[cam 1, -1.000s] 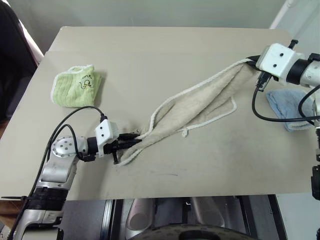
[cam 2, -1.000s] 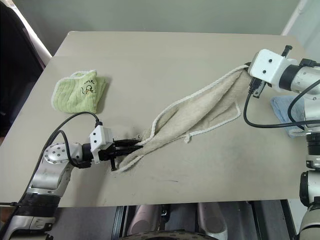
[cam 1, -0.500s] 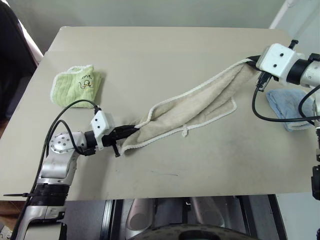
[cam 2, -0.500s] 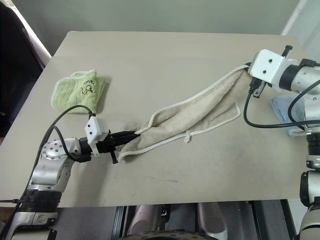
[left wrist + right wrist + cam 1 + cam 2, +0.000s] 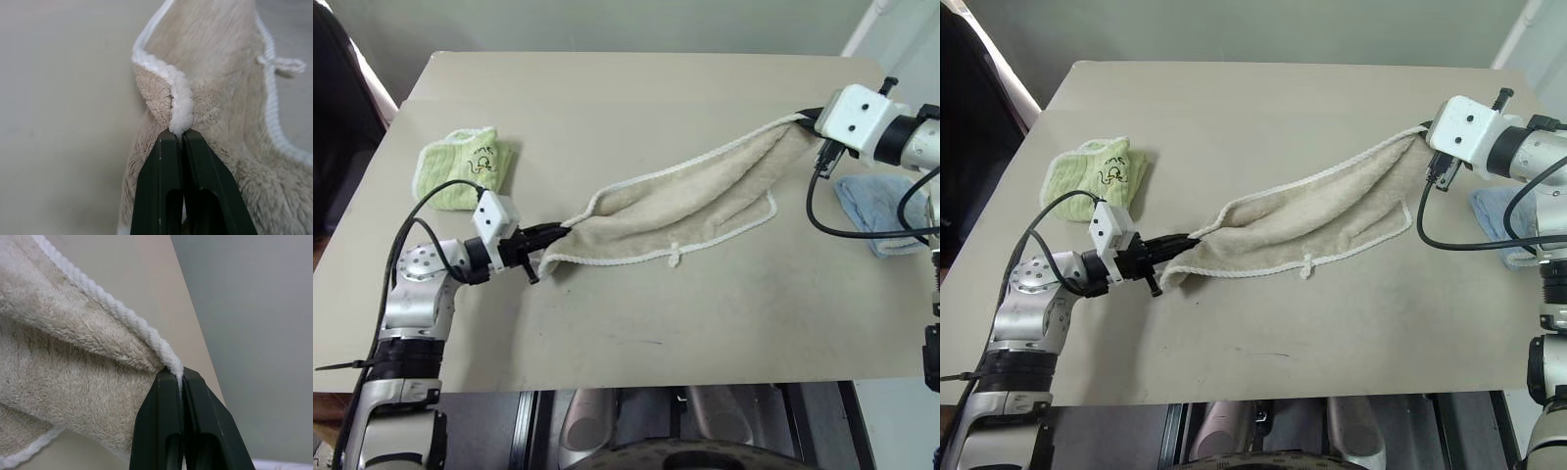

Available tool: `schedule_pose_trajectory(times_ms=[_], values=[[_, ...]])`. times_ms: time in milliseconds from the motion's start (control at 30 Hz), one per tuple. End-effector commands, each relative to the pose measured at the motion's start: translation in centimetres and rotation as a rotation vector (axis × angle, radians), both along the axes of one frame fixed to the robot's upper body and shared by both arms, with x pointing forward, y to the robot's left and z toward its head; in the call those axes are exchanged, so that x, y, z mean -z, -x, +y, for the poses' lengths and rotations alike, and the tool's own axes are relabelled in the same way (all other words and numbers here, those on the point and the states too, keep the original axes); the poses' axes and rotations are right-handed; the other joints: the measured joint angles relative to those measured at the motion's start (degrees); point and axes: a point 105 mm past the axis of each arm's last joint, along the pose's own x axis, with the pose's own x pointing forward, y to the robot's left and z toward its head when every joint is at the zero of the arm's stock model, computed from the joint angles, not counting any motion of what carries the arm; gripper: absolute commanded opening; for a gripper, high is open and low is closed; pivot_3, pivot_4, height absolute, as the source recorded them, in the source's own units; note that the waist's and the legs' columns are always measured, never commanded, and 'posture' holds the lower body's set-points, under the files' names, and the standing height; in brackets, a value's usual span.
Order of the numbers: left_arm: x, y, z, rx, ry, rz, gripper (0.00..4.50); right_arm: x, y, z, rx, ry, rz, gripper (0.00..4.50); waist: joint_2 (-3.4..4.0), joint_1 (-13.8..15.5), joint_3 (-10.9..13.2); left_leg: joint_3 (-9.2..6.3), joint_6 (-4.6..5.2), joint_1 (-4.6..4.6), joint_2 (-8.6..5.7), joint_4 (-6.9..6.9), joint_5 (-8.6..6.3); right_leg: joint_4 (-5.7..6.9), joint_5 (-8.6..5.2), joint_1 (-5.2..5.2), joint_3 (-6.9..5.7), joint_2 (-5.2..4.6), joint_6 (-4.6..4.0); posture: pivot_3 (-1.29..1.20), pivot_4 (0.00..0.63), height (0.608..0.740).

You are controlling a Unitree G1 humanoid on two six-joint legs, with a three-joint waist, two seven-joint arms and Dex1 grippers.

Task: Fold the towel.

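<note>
A: What's the biggest thing there?
B: The beige worktop [image 5: 636,108]. Across it stretches the towel [image 5: 695,206], tan terry with white corded edging, strung between the two arms from front left toward the far right corner. Its lower edge with the little white loop [image 5: 674,258] lies on the surface.

A: Any other cloths?
B: A light-green cloth [image 5: 462,166] with a printed drawing sits near the left edge, apart from the towel. A light-blue cloth [image 5: 871,208] lies at the right edge, under the right arm.

A: And the fingers?
B: The left gripper [image 5: 182,139] has its fingers pinched tight on the towel's corded edge. The right gripper [image 5: 181,379] is likewise clamped on the cord at the opposite end, held raised above the worktop.
</note>
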Motion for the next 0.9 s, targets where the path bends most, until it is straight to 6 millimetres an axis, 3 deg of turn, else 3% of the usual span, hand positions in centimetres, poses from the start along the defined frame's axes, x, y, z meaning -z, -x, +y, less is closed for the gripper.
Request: schedule_pose_trajectory(times_ms=[33, 133, 233, 367, 500, 900], values=[[-0.4, -0.1, 0.4, 0.017, -0.004, 0.021, 0.04, -1.4, 0.5, 0.2, -0.011, 0.008, -0.064, 0.0, 0.0, 0.0, 0.0, 0.0, 0.0, -0.01, 0.0, 0.0, 0.0, 0.0, 0.0, 0.0, 0.0, 0.0, 0.0, 0.0, 0.15, 0.697], [-0.2, 0.1, 0.1, 0.041, 0.001, 0.041, 0.04, -1.4, 0.6, 0.1, -0.009, 0.009, -0.063, 0.0, 0.0, 0.0, 0.0, 0.0, 0.0, -0.02, 0.0, 0.0, 0.0, 0.0, 0.0, 0.0, 0.0, 0.0, 0.0, 0.0, 0.15, 0.697], [0.0, 0.2, -0.1, 0.054, 0.008, 0.053, 0.7, -1.3, 0.6, 0.0, -0.004, 0.014, -0.064, 0.0, 0.0, 0.0, 0.0, 0.0, 0.0, -0.01, 0.0, 0.01, 0.0, 0.0, 0.0, -0.01, 0.0, 0.0, 0.0, 0.0, 0.15, 0.697], [0.1, 0.4, -0.3, 0.079, 0.008, 0.066, 2.07, -1.3, 0.7, -0.1, -0.002, 0.014, -0.065, 0.0, 0.0, 0.0, 0.0, 0.0, 0.0, -0.02, 0.0, 0.0, 0.0, 0.0, 0.0, 0.0, 0.0, 0.0, 0.0, 0.0, 0.15, 0.697], [0.2, -1.1, -0.1, 0.016, -0.069, -0.052, 3.48, -1.3, 0.8, -0.2, 0.003, 0.013, -0.064, 0.0, 0.0, 0.1, 0.0, -0.01, 0.0, -0.01, 0.0, 0.01, 0.01, 0.0, 0.0, 0.0, 0.0, 0.0, 0.0, 0.0, 0.15, 0.697], [-0.2, -2.2, 0.0, -0.02, -0.03, -0.117, 3.48, -1.5, 0.8, -0.3, 0.008, 0.018, -0.07, 0.0, 0.0, 0.1, 0.0, 0.01, 0.01, -0.04, -0.01, 0.04, 0.01, 0.0, 0.02, 0.0, 0.0, 0.0, 0.06, 0.0, 0.15, 0.697]])
